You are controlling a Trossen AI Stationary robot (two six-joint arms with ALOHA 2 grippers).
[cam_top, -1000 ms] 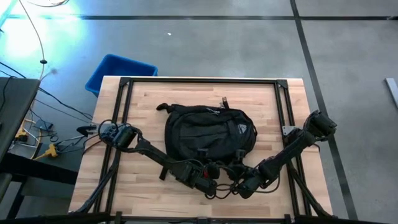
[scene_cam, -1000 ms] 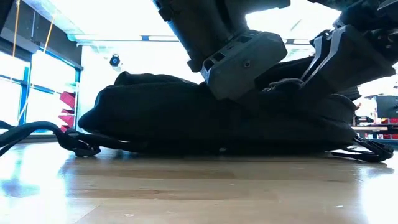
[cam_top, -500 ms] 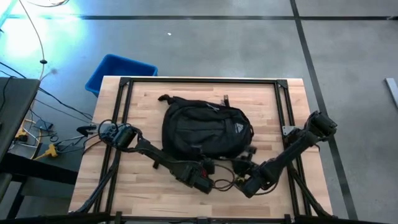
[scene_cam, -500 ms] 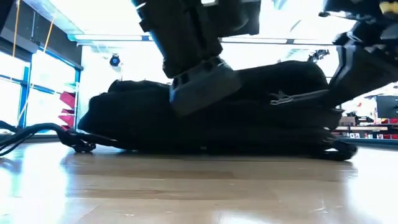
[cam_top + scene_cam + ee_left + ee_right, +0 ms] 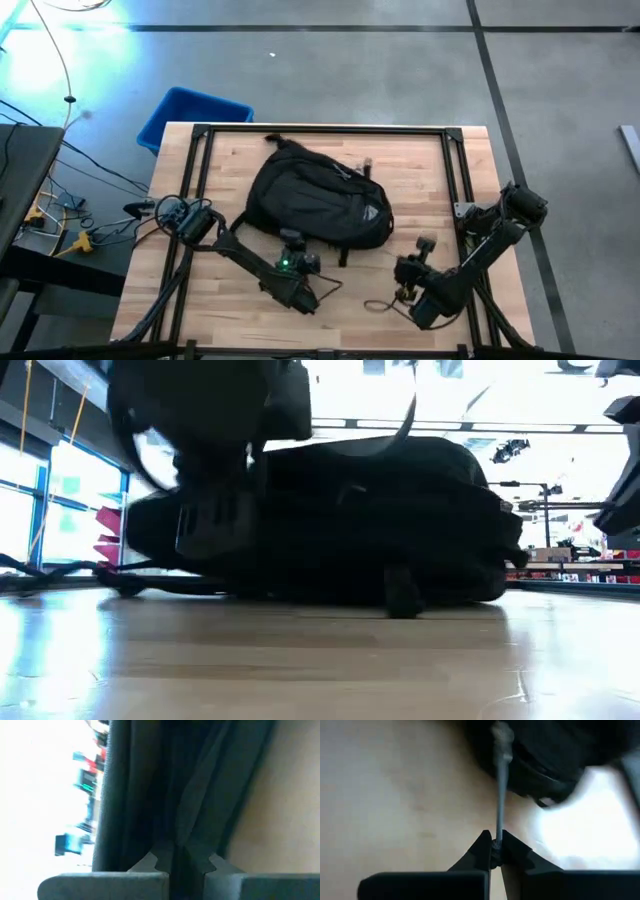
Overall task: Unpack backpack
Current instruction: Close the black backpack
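Lay on the wooden table (image 5: 230,310), the black backpack (image 5: 318,202), slightly tilted, toward the far middle, top loop (image 5: 275,141) pointing at the far edge; stood past the table's far-left corner, a blue bin (image 5: 190,112); reached in from the near left, the left gripper (image 5: 179,862), at the backpack's near edge, fingers (image 5: 150,862) pinched shut on a fold of black backpack fabric; sat near the right, apart from the bag's body, the right gripper (image 5: 496,846), fingers (image 5: 482,851) clamped on a thin grey pull cord (image 5: 500,780) running taut back to the backpack; trailed on the wood by the bag's near side, a loose strap (image 5: 60,575).
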